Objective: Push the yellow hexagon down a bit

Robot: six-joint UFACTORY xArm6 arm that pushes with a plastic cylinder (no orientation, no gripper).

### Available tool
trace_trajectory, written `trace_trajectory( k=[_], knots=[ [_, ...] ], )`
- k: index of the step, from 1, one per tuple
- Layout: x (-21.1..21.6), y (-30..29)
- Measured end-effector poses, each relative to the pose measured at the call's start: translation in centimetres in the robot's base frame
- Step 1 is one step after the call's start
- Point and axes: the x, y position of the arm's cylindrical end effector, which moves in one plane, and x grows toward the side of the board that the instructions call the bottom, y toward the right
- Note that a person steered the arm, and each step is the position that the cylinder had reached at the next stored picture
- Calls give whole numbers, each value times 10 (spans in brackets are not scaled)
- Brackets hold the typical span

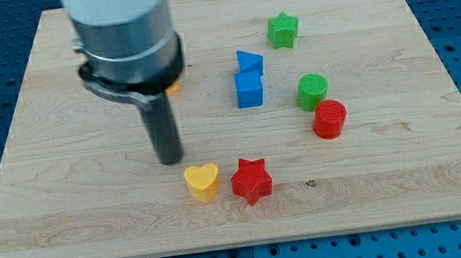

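Note:
The yellow hexagon (175, 88) is almost wholly hidden behind the arm's grey body; only a small orange-yellow sliver shows at the body's right edge, in the upper left-middle of the wooden board (64, 211). My tip (169, 160) rests on the board below that sliver, toward the view's bottom, and apart from it. A yellow heart (203, 182) lies just below and right of my tip, not touching it.
A red star (251, 179) sits right of the heart. A blue triangle (249, 60) and a blue cube (248, 89) stand at centre. A green star (283, 29), green cylinder (312, 91) and red cylinder (330, 119) lie to the right.

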Motion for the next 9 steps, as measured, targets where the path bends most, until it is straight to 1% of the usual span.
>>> trace_trajectory(
  k=[1,2,3,4,5,6,7,8,9],
  knots=[
    [-66,-43],
    [-148,-41],
    [-188,2],
    [-187,10],
    [-167,7],
    [-137,17],
    [-113,47],
    [-114,48],
    [-140,29]
  ],
)
